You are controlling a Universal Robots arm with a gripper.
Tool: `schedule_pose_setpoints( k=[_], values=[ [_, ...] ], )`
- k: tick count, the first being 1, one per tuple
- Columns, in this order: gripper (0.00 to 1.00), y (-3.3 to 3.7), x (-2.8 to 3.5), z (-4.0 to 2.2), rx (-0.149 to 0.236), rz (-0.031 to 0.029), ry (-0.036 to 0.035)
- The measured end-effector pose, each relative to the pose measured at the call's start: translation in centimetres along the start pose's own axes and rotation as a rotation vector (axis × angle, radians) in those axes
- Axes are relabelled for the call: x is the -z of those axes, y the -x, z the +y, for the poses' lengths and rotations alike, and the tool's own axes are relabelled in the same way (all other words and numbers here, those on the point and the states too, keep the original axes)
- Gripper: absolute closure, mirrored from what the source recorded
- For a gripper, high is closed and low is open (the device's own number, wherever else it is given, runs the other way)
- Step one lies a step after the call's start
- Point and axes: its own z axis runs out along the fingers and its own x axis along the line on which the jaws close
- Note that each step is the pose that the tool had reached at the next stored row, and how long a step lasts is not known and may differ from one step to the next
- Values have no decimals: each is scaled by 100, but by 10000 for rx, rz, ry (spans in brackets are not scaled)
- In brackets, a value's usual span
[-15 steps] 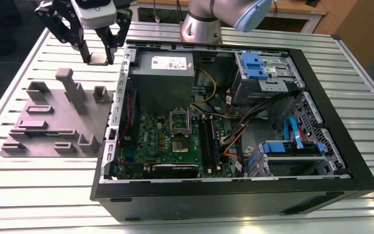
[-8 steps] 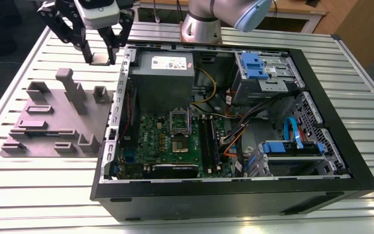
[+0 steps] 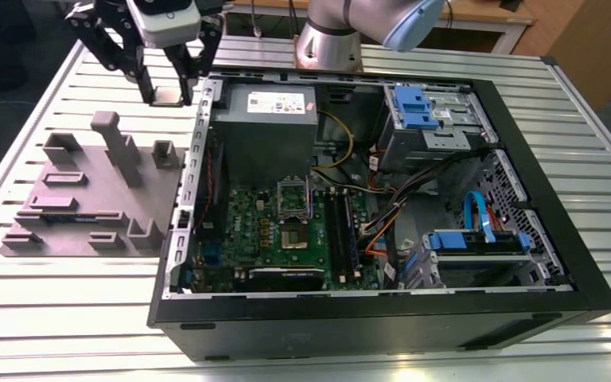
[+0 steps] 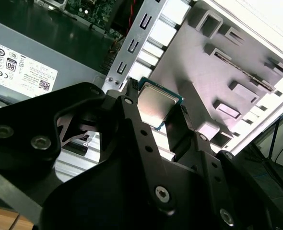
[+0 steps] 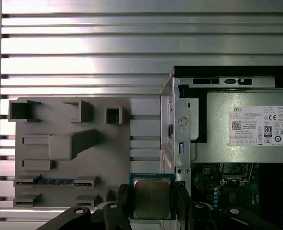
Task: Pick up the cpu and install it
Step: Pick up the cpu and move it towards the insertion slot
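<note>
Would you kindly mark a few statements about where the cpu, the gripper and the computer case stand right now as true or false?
1. The gripper is shut on the cpu. True.
2. The cpu is already seated on the motherboard. False: it is held outside the computer case, above the slatted table.
3. The grey fixture tray lies at the exterior view's left of the computer case. True.
4. The computer case is closed by a side panel. False: it lies open, with its power supply and motherboard exposed.
</note>
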Motion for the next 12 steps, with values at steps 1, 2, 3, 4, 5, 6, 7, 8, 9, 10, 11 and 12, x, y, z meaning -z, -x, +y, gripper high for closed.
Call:
schedule_pose_setpoints(
  k=[1, 2, 3, 4, 5, 6, 7, 8, 9, 10, 11, 12],
  values=[
    [53, 5, -1, 0, 0, -1, 1],
    [53, 9, 0, 0, 0, -1, 0],
    [53, 13, 0, 0, 0, 0, 0],
    [53, 17, 0, 0, 0, -1, 0],
    [53, 21, 0, 0, 1, -1, 0],
    [53, 26, 0, 0, 1, -1, 0],
    [53, 30, 0, 1, 0, -1, 0],
    [53, 34, 0, 1, 0, 0, 0],
    [53, 39, 0, 1, 0, -1, 0],
    [53, 43, 0, 1, -1, -1, 0],
    [53, 47, 1, 1, 0, 0, 0],
    [53, 51, 1, 1, 0, 0, 0]
  ],
)
